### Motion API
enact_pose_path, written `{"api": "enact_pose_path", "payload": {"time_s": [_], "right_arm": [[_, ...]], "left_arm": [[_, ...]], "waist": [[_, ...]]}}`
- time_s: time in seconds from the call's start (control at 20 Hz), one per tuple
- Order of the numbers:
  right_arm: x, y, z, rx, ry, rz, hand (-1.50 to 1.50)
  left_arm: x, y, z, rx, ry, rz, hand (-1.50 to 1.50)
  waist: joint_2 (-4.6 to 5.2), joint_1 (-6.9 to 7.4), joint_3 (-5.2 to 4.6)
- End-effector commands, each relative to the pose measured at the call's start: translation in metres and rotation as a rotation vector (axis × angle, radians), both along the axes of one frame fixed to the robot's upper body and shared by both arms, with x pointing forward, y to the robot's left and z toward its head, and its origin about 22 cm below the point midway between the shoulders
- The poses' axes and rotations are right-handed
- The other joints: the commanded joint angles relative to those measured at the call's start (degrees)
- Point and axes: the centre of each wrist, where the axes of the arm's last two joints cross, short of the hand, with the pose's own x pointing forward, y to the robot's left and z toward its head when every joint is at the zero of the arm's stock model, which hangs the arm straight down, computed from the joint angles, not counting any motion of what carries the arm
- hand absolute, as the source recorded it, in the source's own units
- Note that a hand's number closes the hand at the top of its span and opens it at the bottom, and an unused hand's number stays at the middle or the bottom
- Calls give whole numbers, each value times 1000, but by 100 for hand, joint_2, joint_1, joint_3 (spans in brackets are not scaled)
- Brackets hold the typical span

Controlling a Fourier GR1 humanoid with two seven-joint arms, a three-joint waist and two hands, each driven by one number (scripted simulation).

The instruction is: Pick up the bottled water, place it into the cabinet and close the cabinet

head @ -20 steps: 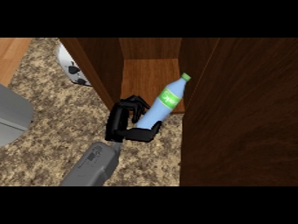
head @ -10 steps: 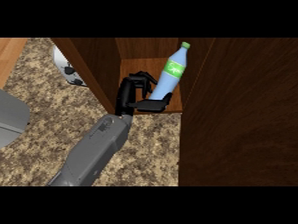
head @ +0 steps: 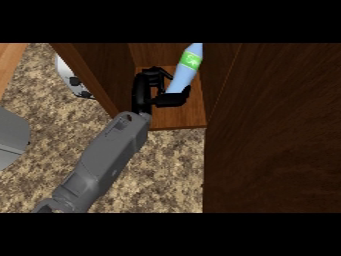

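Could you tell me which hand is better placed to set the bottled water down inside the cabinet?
Probably the hand already curled round the bottled water, inside the cabinet above its shelf. It enters from lower left, so it looks like the left; no other hand shows.

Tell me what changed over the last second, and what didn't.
The hand carried the bottle up the view and deeper into the cabinet; the forearm stretched out after it. The bottle stayed leaning, its cap now at the top edge of the scene. The hold stayed on the bottle, nothing was let go. The door stayed open, and the counter items did not move.
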Motion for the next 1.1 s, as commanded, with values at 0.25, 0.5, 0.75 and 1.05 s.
{"api": "enact_pose_path", "payload": {"time_s": [0.25,0.5,0.75,1.05], "right_arm": [[-1,-1,18,69,-19,35,-150],[-2,-2,24,72,-28,55,-150],[-5,-2,10,91,-28,63,-150],[-6,-3,17,58,-21,72,-150]], "left_arm": [[25,9,12,337,-46,221,-150],[26,9,9,386,-63,275,-150],[42,21,37,281,-135,180,-150],[34,-2,48,-57,-326,49,150]], "waist": [[64,-97,2],[75,-110,-5],[79,-204,-9],[52,-42,-20]]}}
